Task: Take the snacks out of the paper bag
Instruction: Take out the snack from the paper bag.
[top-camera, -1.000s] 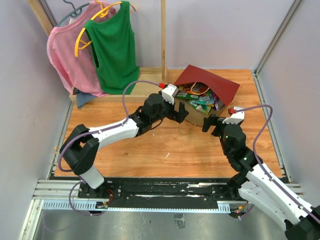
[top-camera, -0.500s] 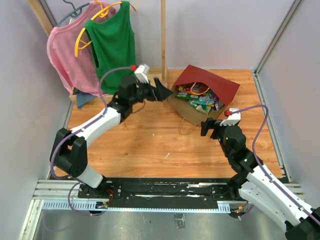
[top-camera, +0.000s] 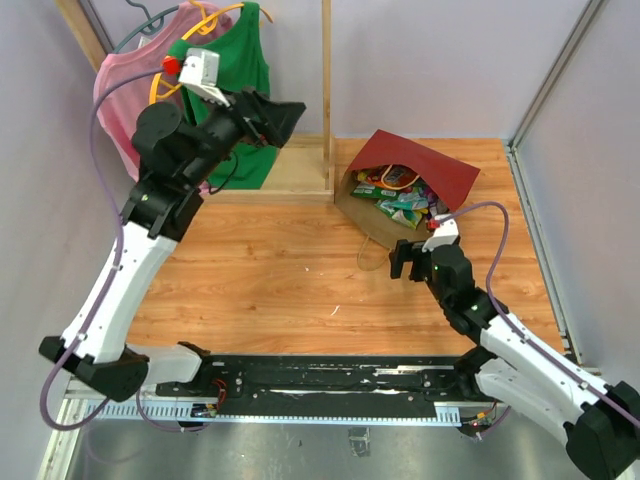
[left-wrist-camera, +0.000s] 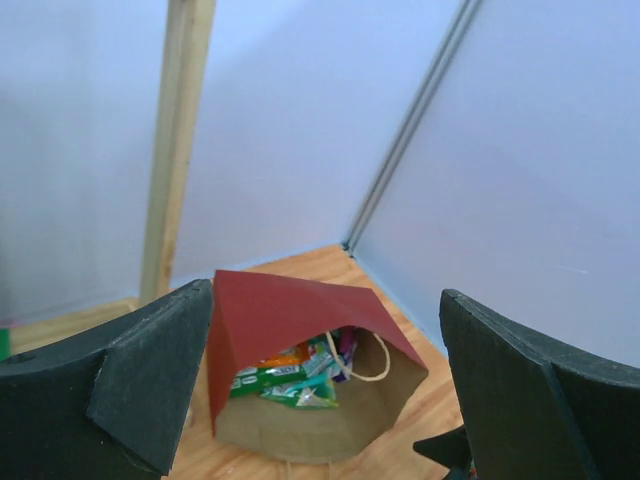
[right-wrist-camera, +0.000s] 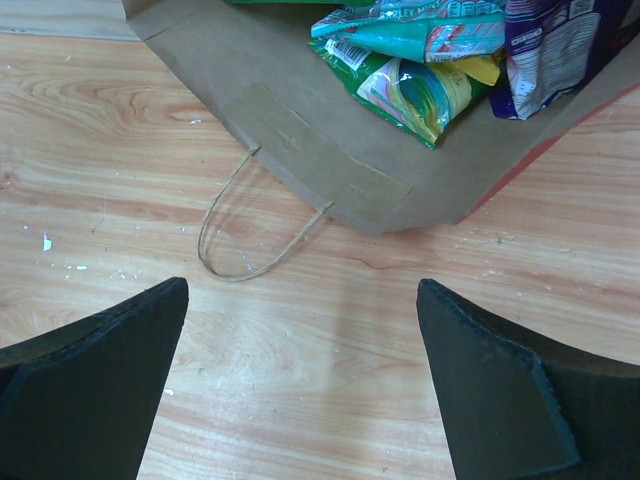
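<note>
The paper bag (top-camera: 428, 168) lies on its side at the back right of the wooden floor, red outside, brown inside, with its mouth toward the arms. The snacks (top-camera: 398, 200) are inside it: green, teal, orange and purple packets. My left gripper (top-camera: 285, 115) is raised high at the back left, open and empty, facing the paper bag (left-wrist-camera: 290, 310) and the snacks (left-wrist-camera: 290, 378) from a distance. My right gripper (top-camera: 405, 262) hovers low just in front of the bag's mouth, open and empty. Its wrist view shows the brown lip (right-wrist-camera: 300, 120), a green packet (right-wrist-camera: 410, 92), a purple packet (right-wrist-camera: 550, 45) and a handle loop (right-wrist-camera: 245, 245).
A wooden rack post (top-camera: 326, 90) stands between my left gripper and the bag, on a wooden base (top-camera: 290, 178). A pink top (top-camera: 125, 110) and a green top (top-camera: 240, 60) hang on hangers at the back left. Grey walls close in the sides and back.
My left arm has lifted and swung back to the left, away from the bag's mouth and up beside the hanging clothes. The right gripper has shifted slightly left. Both stay open.
</note>
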